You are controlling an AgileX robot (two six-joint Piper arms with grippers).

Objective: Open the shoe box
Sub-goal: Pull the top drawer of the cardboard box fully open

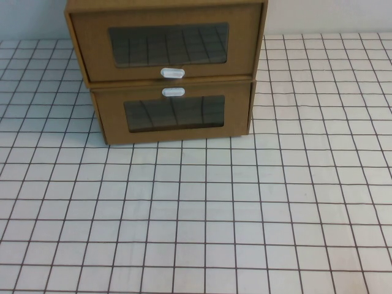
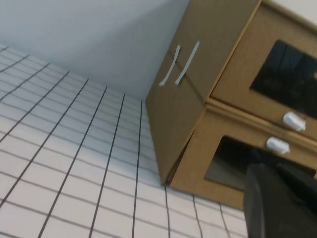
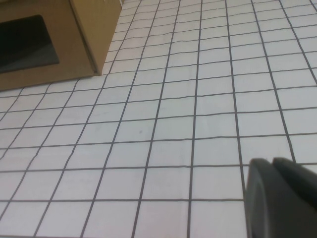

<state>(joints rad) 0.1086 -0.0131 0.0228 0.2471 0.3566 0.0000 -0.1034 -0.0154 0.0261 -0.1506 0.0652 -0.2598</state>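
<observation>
The left gripper [image 2: 278, 196] is seen only in its own wrist view, as a dark mass low before the left front corner of the stack. Whether it is apart or together cannot be told. On the cardboard side wall two strips of pale tape [image 2: 179, 63] are seen.

At the far left-centre of the gridded tablecloth [image 1: 257, 208], two brown cardboard boxes are stacked against the back wall: the upper shoe box [image 1: 92, 37] on the lower shoe box [image 1: 110, 116], each with a dark window in its front panel. Both fronts appear shut. A small white pull is set on each: the upper pull [image 1: 173, 73] at the bottom edge of its panel, the lower pull [image 1: 173, 92] at the top edge of its own, the two just apart.

Such cardboard is judged light and only moderately stiff (the window film being the frailer part), so the whole stack may be dragged by a tug. A white pull, not the panel, is judged the place to be pinched.

The right gripper [image 3: 277, 198] is held over bare cloth to the right of the boxes, well apart from them, its claw closed together on nothing.
</observation>
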